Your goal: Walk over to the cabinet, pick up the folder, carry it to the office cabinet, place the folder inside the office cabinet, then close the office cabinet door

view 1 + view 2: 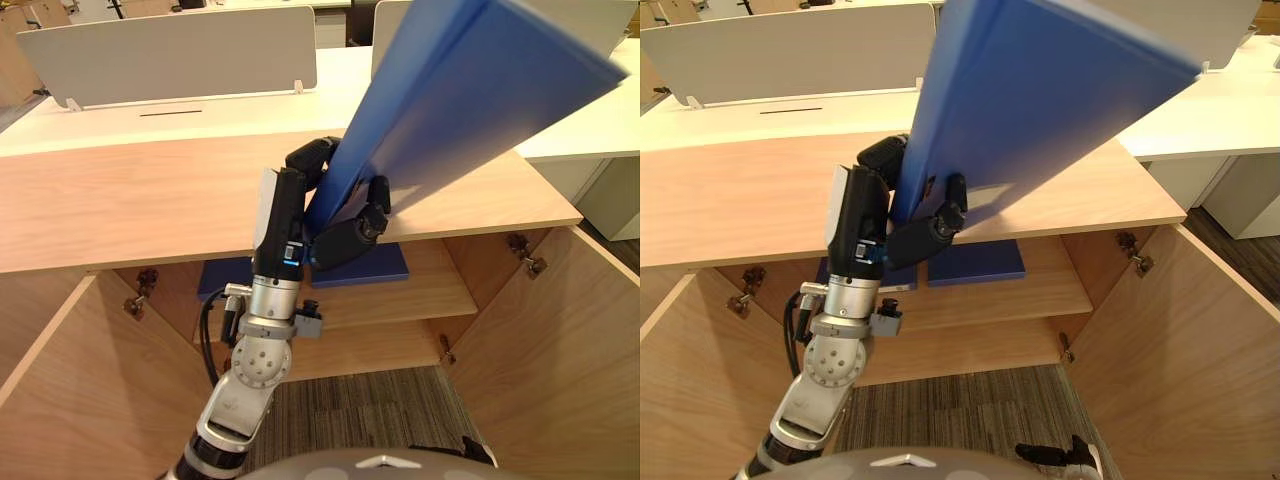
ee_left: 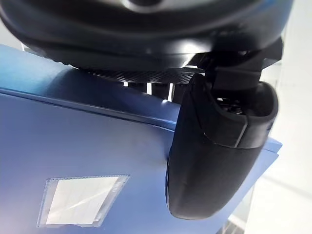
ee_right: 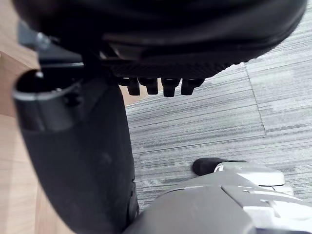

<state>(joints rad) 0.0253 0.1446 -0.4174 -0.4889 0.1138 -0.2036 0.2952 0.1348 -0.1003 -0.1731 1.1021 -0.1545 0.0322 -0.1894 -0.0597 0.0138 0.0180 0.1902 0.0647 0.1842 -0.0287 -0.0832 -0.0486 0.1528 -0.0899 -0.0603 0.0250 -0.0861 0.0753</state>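
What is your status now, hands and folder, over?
Left hand shut on blue folder, raised over the cabinet top. Right hand open, over carpet. Cabinet doors open; other folders lie on the shelf.

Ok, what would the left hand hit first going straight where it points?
Probably nothing near: the left hand, gripping the blue folder, points over the cabinet top toward the grey desk divider; depth unclear.

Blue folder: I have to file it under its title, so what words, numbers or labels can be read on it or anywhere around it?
Blue folder, gripped in the left hand: clear label pocket holding a white slip, nothing readable on it.
Second folder on the cabinet shelf: no print shows.
No other text can be read.
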